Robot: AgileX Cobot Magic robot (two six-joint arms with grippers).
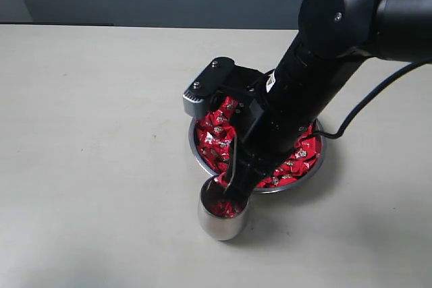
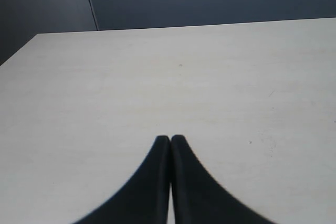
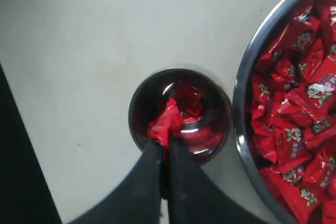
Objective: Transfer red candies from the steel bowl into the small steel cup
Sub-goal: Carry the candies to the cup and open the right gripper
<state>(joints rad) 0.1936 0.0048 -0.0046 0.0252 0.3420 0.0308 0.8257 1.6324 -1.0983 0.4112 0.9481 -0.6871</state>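
Observation:
The steel bowl (image 1: 317, 161) (image 3: 242, 103) sits mid-table, heaped with red candies (image 1: 216, 133) (image 3: 304, 108). Just in front of it stands the small steel cup (image 1: 219, 224) (image 3: 137, 103), with a red candy lying inside. My right gripper (image 1: 229, 190) (image 3: 165, 142) hangs over the cup's mouth, shut on a red candy (image 3: 167, 120) that sticks out past its fingertips above the cup's opening. My left gripper (image 2: 170, 139) is shut and empty over bare table, away from the bowl and cup; it does not show in the exterior view.
The right arm (image 1: 317, 85) leans over the bowl and hides its middle. A black cable (image 1: 364, 109) trails past the bowl's right side. Pale table (image 1: 88, 133) spreads left of the bowl and cup, with a dark wall behind.

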